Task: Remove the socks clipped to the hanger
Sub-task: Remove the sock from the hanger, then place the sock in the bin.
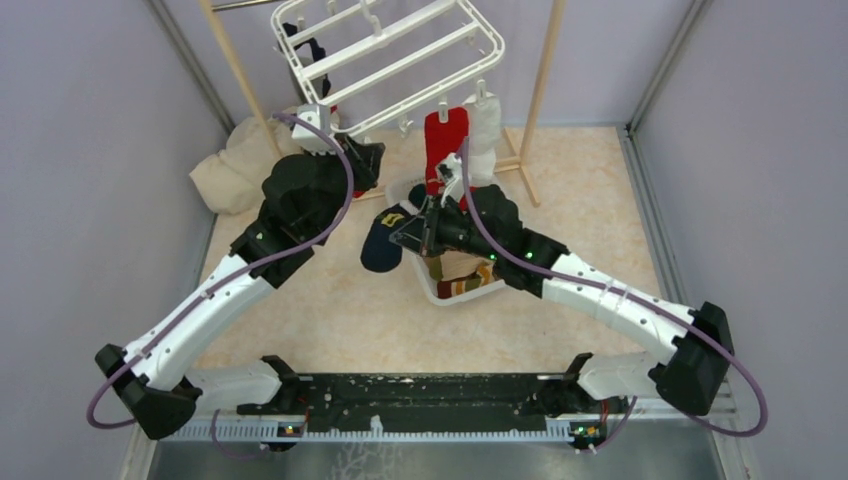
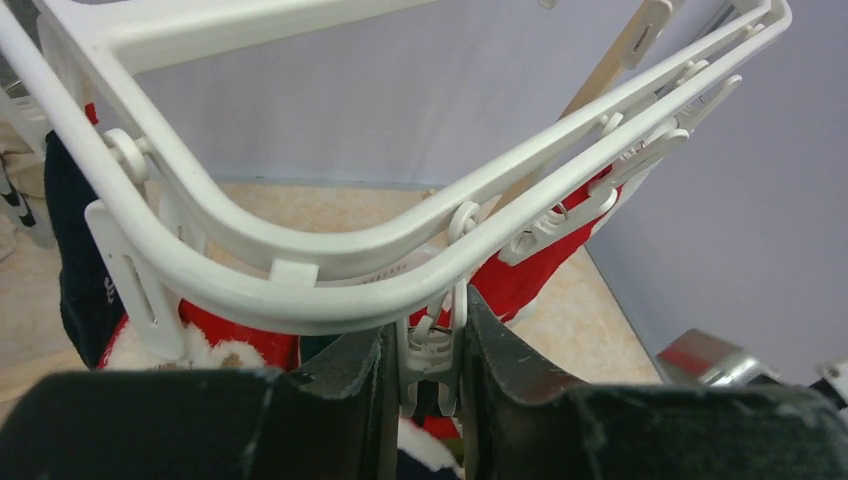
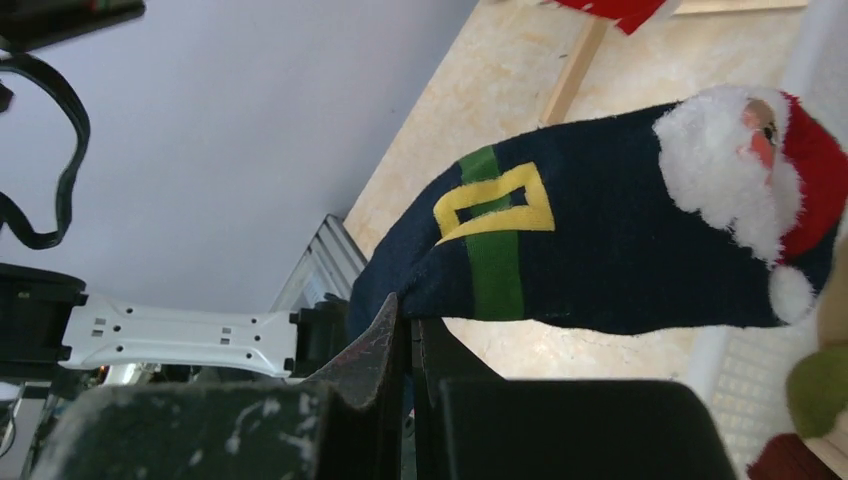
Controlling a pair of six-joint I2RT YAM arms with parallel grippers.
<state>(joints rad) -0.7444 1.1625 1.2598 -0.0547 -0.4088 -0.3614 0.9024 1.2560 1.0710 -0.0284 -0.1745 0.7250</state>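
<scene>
Beige floor; right gripper pinches navy sock, left gripper hanger clip.

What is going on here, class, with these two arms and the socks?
The right tool pinches a navy Santa sock, which is off the hanger and near the white basket. The left tool is closed around a clip under the hanger's frame. A red sock and a white sock hang clipped to it.

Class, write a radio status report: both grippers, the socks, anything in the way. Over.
Left gripper shut on a hanger clip. Right gripper shut on the navy Santa sock, clear of the hanger. Red sock hangs clipped. Nothing blocking.
</scene>
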